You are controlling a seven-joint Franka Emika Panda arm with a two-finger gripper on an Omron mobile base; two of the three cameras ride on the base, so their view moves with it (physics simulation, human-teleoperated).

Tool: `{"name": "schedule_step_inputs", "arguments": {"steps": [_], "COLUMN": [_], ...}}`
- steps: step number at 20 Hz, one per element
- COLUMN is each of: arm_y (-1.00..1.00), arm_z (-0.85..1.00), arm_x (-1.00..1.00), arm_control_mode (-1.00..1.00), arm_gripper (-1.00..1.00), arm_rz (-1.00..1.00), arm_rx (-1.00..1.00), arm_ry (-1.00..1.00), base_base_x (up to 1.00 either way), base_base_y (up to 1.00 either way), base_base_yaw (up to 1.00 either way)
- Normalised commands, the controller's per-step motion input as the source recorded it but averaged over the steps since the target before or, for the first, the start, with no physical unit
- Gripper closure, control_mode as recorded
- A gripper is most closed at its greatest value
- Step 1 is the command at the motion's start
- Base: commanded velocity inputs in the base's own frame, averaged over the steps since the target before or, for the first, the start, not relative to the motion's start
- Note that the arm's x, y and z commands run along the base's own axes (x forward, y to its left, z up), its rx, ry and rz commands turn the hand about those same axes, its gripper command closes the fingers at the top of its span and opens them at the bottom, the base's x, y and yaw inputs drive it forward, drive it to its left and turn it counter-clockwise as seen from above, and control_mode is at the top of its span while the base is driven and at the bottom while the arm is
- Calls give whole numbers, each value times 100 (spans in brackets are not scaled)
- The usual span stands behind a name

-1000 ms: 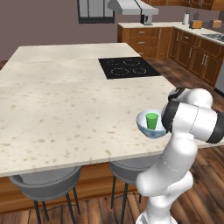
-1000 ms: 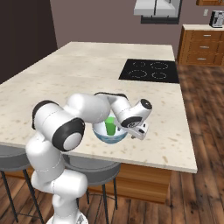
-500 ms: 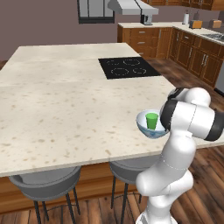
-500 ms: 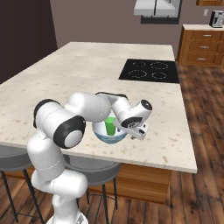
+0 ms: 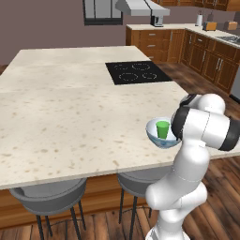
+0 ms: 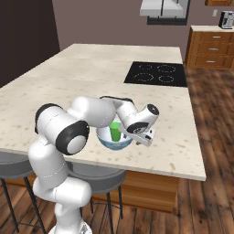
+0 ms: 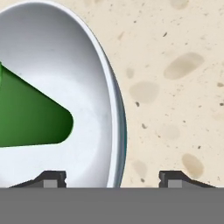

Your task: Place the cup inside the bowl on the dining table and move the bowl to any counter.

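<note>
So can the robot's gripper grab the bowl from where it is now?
Probably yes. In the hand view the gripper straddles the bowl rim, one fingertip inside, one outside, nothing between. The cup stands clear of it.

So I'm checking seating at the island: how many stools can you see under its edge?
2. One grey stool sits under the dining table's near edge toward the left; the second stool is beside it, partly hidden behind the arm. More may be hidden.

A small green cup [image 5: 162, 129] stands upright inside the white bowl [image 5: 154, 132], whose outside is pale blue. The bowl sits near the front edge of the big beige speckled dining table [image 5: 70, 117], well away from its black cooktop [image 5: 136, 71].
</note>
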Motion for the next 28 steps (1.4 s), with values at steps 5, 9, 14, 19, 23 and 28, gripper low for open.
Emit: {"name": "schedule_step_inputs", "arguments": {"steps": [5, 9, 14, 19, 23, 28], "arm_y": [0, 0, 0, 0, 0, 0], "arm_z": [0, 0, 3, 25, 26, 36], "arm_x": [0, 0, 0, -15, -28, -43], "arm_control_mode": [-100, -100, -100, -100, -100, -100], "arm_gripper": [100, 100, 100, 100, 100, 100], "arm_rz": [0, 0, 0, 0, 0, 0], "arm_rx": [0, 0, 0, 1, 3, 3], "arm_ry": [0, 0, 0, 0, 0, 1], "base_base_x": [0, 0, 0, 0, 0, 0], "base_base_y": [0, 0, 0, 0, 0, 0], "base_base_yaw": [0, 0, 0, 0, 0, 0]}}
